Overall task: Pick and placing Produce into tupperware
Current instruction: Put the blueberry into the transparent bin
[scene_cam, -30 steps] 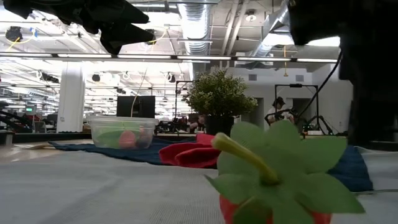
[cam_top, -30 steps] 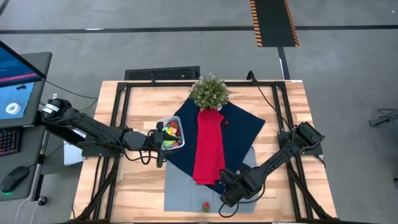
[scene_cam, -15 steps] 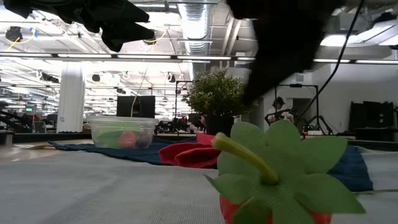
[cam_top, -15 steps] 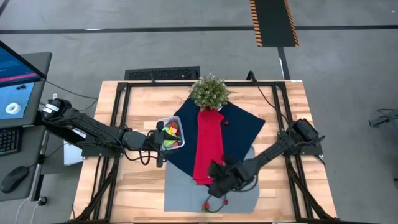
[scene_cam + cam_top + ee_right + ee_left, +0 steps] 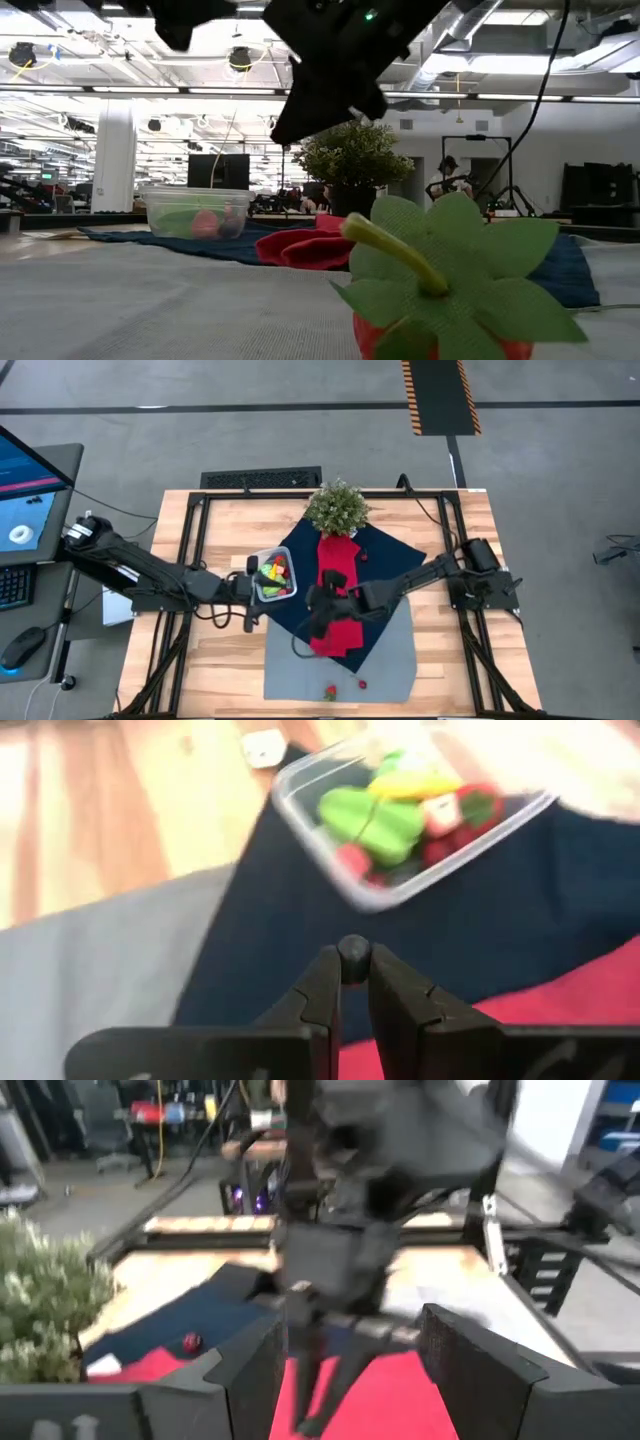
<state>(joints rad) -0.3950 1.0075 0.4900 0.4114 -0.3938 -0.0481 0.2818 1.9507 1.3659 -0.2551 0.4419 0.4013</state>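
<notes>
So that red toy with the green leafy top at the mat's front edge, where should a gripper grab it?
Likely the strawberry toy's red body, from straight above: it lies unobstructed on the grey mat, and its leaves and tilted stem look flimsy. The right gripper, shut on a small dark piece, is near the tupperware; the left gripper waits there, open.

My right gripper (image 5: 312,622) hangs over the near end of the cloth strip (image 5: 340,592), just right of the tupperware (image 5: 272,575). My left gripper (image 5: 254,588) sits at the tupperware's left side. The produce (image 5: 398,812) lies inside it. The tupperware rests on the dark cloth (image 5: 390,565), with the potted plant (image 5: 337,508) behind. A strawberry (image 5: 329,692) and a berry (image 5: 361,683) lie on the mat (image 5: 290,670) at the table's (image 5: 225,660) front edge.
</notes>
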